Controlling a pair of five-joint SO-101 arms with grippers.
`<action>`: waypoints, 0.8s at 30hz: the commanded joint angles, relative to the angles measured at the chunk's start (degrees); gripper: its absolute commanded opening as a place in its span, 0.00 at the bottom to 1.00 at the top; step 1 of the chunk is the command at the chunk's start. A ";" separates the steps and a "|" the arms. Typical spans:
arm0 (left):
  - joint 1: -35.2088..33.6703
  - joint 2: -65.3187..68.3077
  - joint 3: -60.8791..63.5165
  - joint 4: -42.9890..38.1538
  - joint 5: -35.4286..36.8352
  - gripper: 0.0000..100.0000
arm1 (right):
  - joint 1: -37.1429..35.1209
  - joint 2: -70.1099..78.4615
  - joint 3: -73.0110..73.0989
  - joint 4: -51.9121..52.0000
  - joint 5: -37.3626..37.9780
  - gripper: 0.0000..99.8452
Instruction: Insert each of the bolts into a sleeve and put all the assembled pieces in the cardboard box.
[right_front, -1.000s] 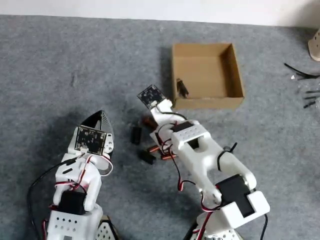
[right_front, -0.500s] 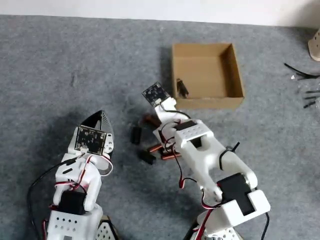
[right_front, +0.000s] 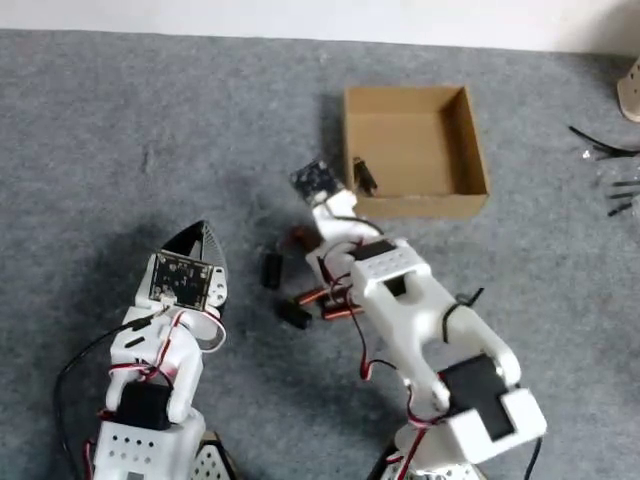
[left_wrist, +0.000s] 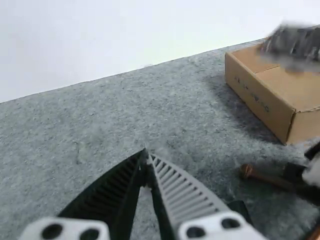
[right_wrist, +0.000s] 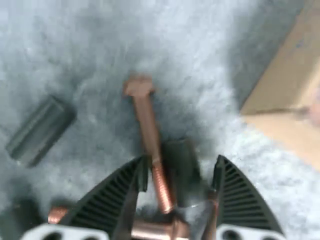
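With jaws spread, the right gripper (right_wrist: 180, 162) straddled a bolt (right_wrist: 147, 125) and a sleeve (right_wrist: 184, 159) at 8 o'clock from the cardboard box (right_front: 415, 207); picking seemed in hand, and next it should close on only 1 piece.

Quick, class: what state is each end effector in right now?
Left end effector: closed, holding nothing.
Right end effector: open, its fingers either side of a bolt and a sleeve.
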 joint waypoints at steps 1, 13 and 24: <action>1.19 -0.13 1.01 -0.62 -0.09 0.01 | 1.71 -4.09 -1.45 -1.10 -1.05 0.19; 1.19 -0.04 1.01 -0.62 -0.09 0.01 | 2.15 -3.91 -1.27 -1.19 -0.97 0.19; 1.19 0.04 1.10 -0.62 -0.09 0.01 | 1.01 8.13 -6.55 3.12 2.20 0.19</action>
